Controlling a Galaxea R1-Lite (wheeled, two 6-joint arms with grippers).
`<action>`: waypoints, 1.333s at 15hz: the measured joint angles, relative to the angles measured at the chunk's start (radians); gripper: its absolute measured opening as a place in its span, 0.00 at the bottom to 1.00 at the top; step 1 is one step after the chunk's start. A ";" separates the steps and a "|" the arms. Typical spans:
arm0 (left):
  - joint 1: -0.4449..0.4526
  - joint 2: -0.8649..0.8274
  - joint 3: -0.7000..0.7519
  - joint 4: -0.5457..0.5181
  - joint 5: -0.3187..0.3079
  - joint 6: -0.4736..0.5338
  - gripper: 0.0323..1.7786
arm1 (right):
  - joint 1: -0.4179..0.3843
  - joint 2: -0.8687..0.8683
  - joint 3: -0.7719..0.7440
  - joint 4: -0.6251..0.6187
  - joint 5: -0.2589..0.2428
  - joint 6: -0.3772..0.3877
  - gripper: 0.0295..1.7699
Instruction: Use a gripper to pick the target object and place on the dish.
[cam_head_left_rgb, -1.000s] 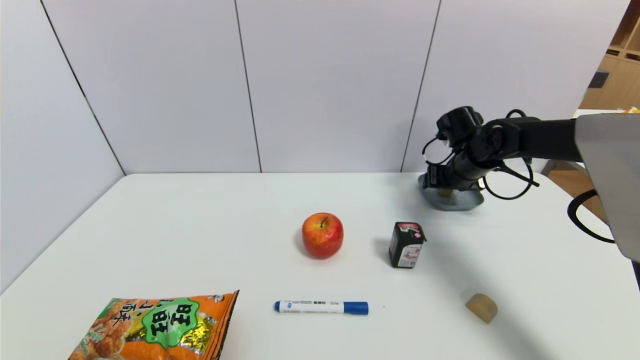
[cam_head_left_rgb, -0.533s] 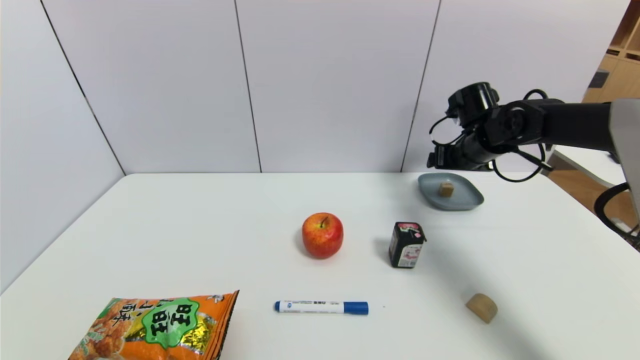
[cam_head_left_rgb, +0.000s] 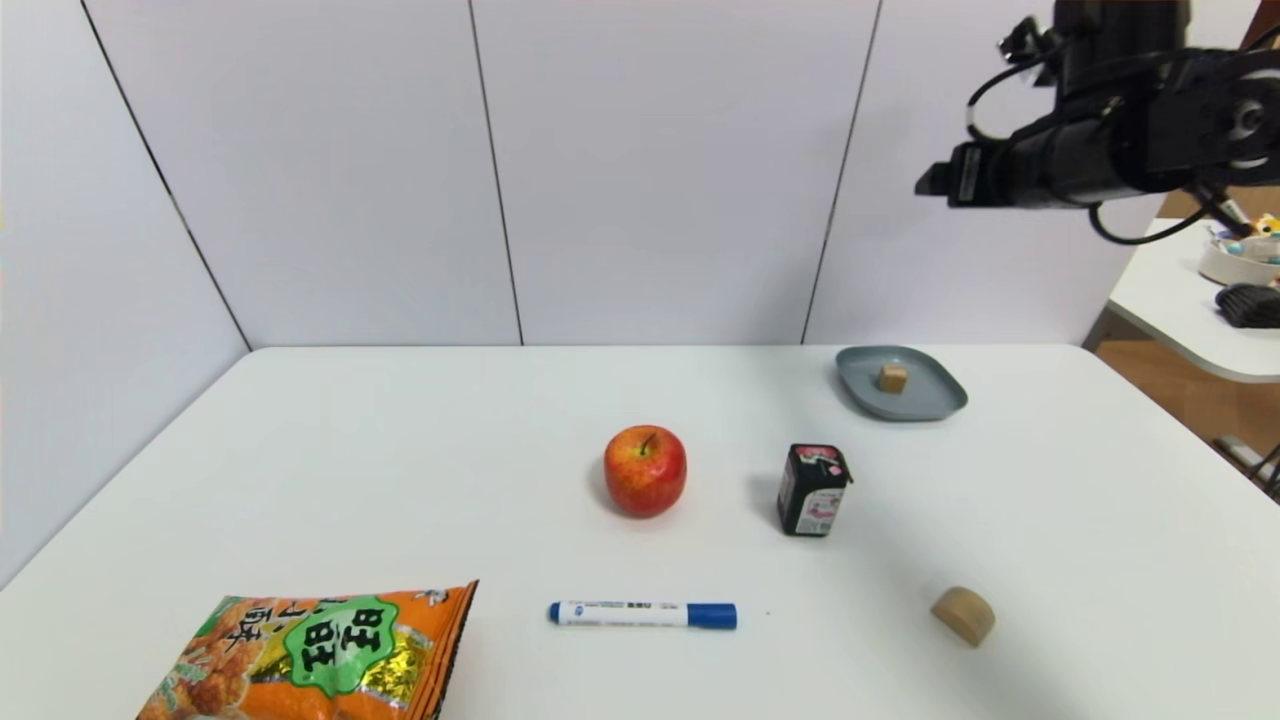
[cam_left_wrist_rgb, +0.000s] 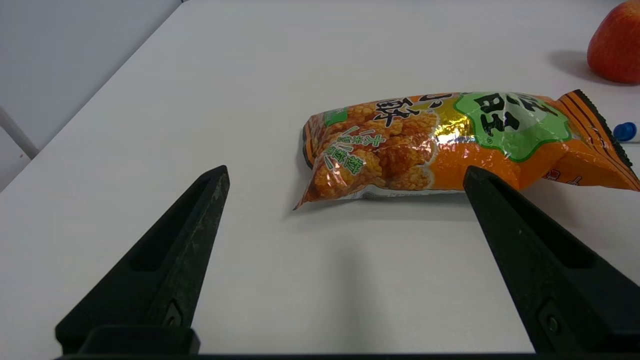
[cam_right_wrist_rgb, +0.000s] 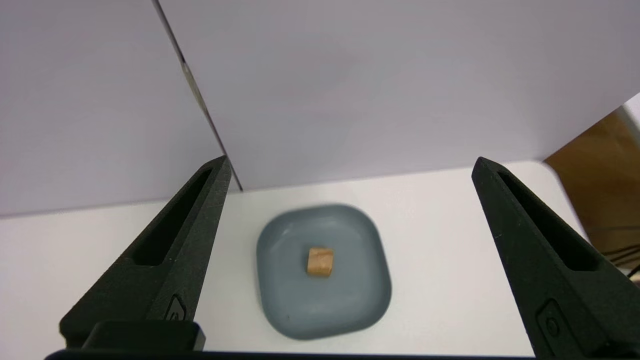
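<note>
I saw the small wooden cube (cam_head_left_rgb: 893, 377) resting mid-dish (cam_head_left_rgb: 935, 398) at the head view's upper right, my right tool (cam_head_left_rgb: 935, 181) hanging high above it, jaws spread and empty, judging the placement done; my left tool (cam_left_wrist_rgb: 345, 180) sat parked, spread, before the snack bag (cam_left_wrist_rgb: 450, 145).

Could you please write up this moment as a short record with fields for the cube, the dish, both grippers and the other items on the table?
cube: resting near the middle of the dish, free of any gripper
dish: at the far right of the table
right gripper: open, empty, high above the dish
left gripper: open, empty, parked low near the snack bag
others: apple, small carton, marker, half-round block
task state: cube placed
</note>
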 joint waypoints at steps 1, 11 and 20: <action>0.000 0.000 0.000 0.000 0.000 0.000 0.95 | -0.009 -0.044 0.005 -0.013 0.001 -0.013 0.94; 0.000 0.000 0.000 0.000 0.000 0.000 0.95 | -0.076 -0.574 0.397 -0.372 0.115 -0.200 0.96; 0.000 0.000 0.000 0.000 0.000 0.000 0.95 | -0.076 -1.122 0.867 -0.457 0.204 -0.194 0.96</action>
